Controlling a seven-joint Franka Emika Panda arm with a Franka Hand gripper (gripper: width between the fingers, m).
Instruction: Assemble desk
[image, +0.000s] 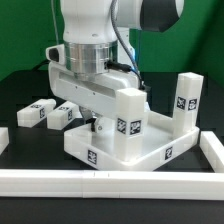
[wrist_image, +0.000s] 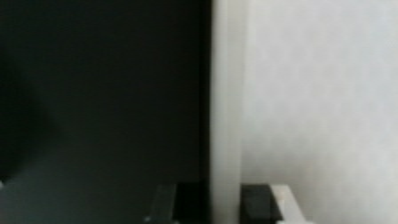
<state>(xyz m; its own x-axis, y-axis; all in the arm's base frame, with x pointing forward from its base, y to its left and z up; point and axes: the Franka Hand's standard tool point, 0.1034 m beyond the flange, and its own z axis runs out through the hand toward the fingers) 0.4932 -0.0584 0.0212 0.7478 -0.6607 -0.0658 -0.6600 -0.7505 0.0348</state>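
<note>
The white rimmed tabletop (image: 135, 150) lies in the middle of the black table. One leg block (image: 186, 95) stands upright at its far right corner, and another leg block (image: 129, 113) stands nearer the middle, just in front of my arm. Two more leg blocks (image: 35, 112) (image: 63, 114) lie loose on the exterior view's left. My gripper (image: 100, 123) reaches down at the tabletop's left side, mostly hidden by the hand. In the wrist view the tabletop's thin rim (wrist_image: 226, 100) runs between the two dark fingers (wrist_image: 267, 205), and my gripper (wrist_image: 222, 205) is shut on it.
A long white border rail (image: 100, 181) runs along the front, and another rail (image: 213, 152) comes in at the right. The black table surface (image: 25, 80) shows behind and to the left of the arm.
</note>
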